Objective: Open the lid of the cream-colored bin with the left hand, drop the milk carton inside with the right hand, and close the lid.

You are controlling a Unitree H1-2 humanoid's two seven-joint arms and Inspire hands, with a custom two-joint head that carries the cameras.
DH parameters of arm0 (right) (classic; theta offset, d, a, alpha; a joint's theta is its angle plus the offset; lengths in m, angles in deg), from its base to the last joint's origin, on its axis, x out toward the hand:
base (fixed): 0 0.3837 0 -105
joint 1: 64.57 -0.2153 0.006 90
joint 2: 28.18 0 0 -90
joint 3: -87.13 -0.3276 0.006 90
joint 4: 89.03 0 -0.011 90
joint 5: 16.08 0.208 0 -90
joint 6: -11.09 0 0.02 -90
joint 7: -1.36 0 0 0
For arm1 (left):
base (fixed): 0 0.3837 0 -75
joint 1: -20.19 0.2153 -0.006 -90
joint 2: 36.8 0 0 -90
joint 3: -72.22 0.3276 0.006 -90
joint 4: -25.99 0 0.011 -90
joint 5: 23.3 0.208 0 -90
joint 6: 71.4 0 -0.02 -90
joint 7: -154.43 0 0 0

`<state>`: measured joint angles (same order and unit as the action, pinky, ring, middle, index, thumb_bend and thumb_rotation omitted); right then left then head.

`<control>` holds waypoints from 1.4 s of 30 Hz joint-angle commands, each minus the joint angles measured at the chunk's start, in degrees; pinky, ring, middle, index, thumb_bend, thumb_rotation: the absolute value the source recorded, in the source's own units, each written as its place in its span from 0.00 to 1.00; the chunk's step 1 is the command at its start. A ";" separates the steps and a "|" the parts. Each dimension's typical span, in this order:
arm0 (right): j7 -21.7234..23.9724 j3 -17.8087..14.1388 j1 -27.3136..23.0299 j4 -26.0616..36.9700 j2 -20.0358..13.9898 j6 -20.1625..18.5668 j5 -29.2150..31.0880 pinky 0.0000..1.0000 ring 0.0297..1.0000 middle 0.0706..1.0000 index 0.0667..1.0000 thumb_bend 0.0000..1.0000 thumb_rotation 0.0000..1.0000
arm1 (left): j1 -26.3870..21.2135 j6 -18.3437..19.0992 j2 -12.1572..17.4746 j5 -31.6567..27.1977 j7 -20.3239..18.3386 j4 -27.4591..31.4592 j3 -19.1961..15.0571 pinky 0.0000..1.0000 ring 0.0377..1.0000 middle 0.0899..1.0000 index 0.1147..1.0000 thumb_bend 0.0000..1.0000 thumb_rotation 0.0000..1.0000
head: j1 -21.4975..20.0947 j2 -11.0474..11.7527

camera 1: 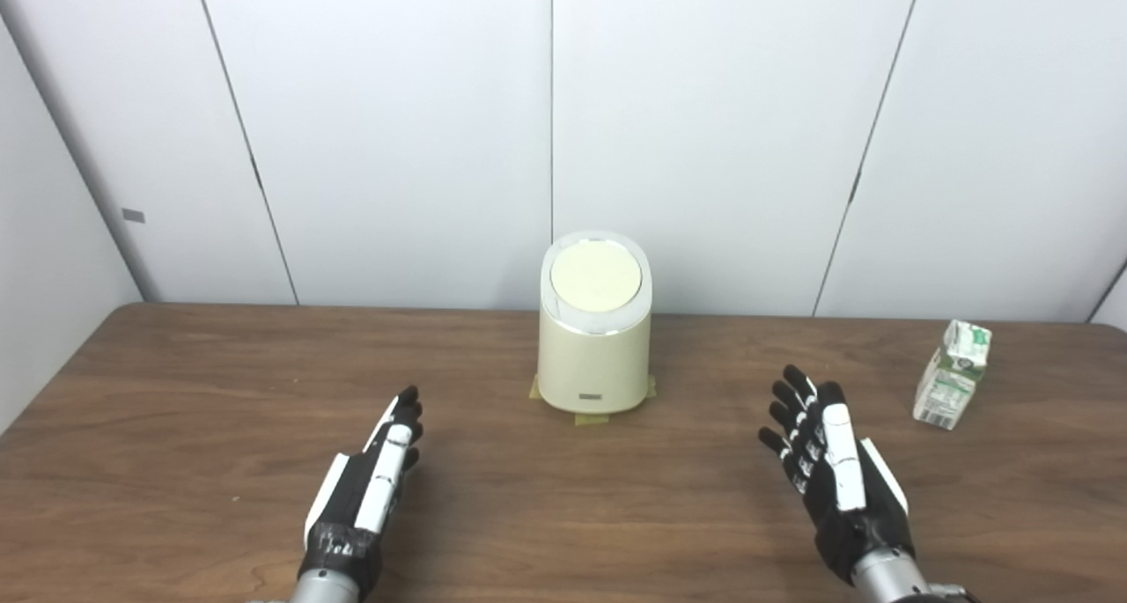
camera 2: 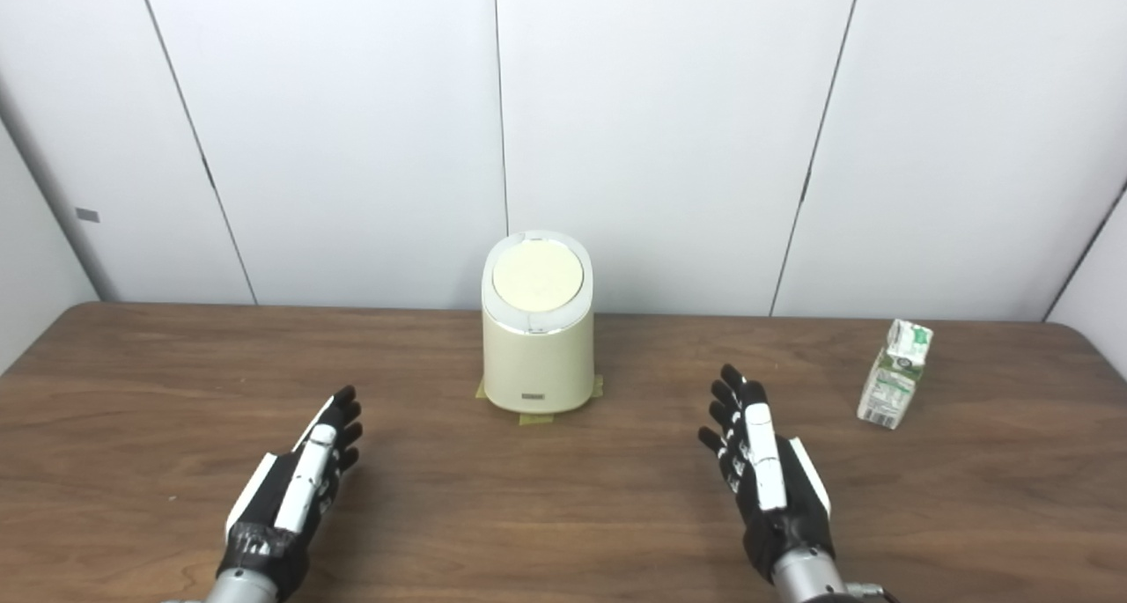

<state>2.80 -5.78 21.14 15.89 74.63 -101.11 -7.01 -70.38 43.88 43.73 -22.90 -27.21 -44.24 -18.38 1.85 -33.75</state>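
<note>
Bin (camera 1: 594,356) and carton are set well apart on the wooden surface (camera 1: 194,383). The cream-colored bin is placed upright toward the middle of the far edge, close to the wall panels, and small tabs of tape (camera 1: 592,419) are seen at its base, probably so that it is kept from sliding when the lid is pressed. Its round lid (camera 1: 595,276) is shut and tilted toward the near edge, which is judged to make it easy to reach from the front. The milk carton (camera 1: 953,374) is stood upright, leaning a little, near the far right corner, untouched and well apart from the bin.

Both hands are held low over the surface by the near edge, with nothing gripped. The left hand (camera 1: 370,484) is seen edge-on, fingers stretched out and pointing toward the bin; the right hand (camera 1: 832,462) is open with fingers spread, between the bin and the carton but nearer the near edge. Each is thus placed on the side of the thing it is to handle.

No step of the task is judged to be done yet. Bare surface lies between the left hand and the bin, so a straight reach to the lid is left open. Toward the carton the room is narrower: the right edge and far edge are close by, so a push could send it off.
</note>
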 commanded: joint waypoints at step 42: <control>0.63 3.59 -1.64 -0.89 2.26 1.75 -3.36 0.92 0.99 0.97 0.98 0.62 1.00 | -53.10 0.08 -2.20 42.18 -13.78 -43.26 2.48 0.72 0.94 1.00 1.00 0.86 0.18 | -0.81 2.11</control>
<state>3.43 -2.47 21.65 13.26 76.27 -100.94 -10.46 -119.25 45.37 40.97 19.67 -43.55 -87.57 -16.99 1.05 -31.46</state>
